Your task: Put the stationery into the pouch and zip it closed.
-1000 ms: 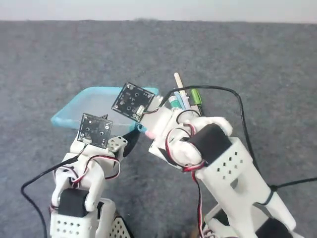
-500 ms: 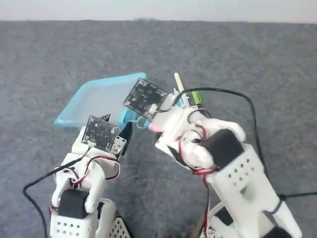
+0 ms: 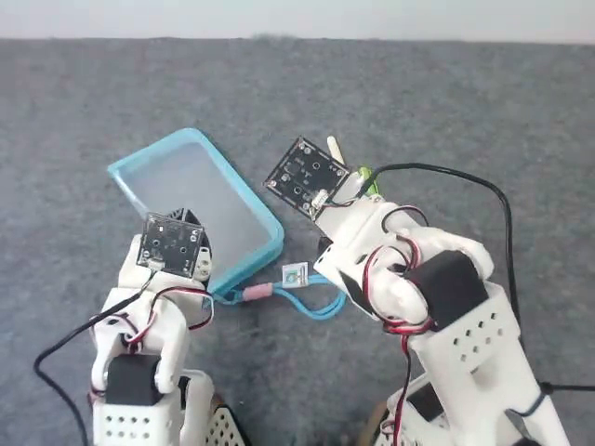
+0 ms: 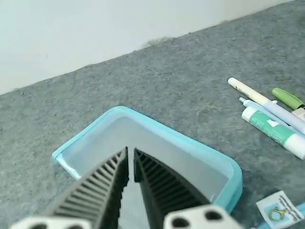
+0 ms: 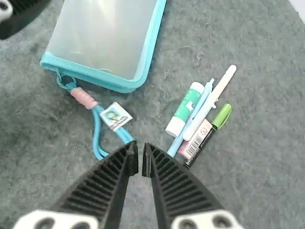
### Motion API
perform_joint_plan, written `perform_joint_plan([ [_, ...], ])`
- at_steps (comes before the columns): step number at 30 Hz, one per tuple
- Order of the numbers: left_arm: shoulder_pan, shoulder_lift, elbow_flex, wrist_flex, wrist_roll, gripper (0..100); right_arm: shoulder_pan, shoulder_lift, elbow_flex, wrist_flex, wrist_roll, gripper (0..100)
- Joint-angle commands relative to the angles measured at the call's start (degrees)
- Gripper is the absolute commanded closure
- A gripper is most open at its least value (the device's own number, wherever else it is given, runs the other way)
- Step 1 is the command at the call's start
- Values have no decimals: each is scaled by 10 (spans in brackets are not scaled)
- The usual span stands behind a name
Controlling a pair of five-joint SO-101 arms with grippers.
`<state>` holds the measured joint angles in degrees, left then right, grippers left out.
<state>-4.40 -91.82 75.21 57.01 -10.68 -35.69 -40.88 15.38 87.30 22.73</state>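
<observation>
The light blue mesh pouch lies flat on the grey carpet, with its pink zipper pull, blue strap and white tag trailing from one corner. My left gripper hovers over the pouch, shut and empty. My right gripper is also shut and empty, poised above the strap's end. The stationery lies together beside the pouch: a glue stick, a white pen, a pale blue pen, a green marker and a small pinkish stick.
Grey carpet stretches around the pouch and pens, up to a pale wall at the far edge. A black cable loops over the right arm. In the high view the right arm's camera board covers most of the stationery.
The pouch, earlier lifted and tilted between the two grippers, now lies flat. The right arm drew back to the right, and the strap now rests on the carpet.
</observation>
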Motion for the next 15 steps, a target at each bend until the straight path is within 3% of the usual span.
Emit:
perform_joint_plan([
  [1,-4,-6,-8,-15,0,989,1,-15,35,-15,-2,991],
  [6,-91,-3,-45,-13,1,987,-58,-2,211,-162,-33,989],
  [9,-156,5,-83,-13,-2,987,-87,44,231,-199,-33,983],
  [15,-246,194,-190,-13,-3,944,-158,195,159,-216,-35,801],
])
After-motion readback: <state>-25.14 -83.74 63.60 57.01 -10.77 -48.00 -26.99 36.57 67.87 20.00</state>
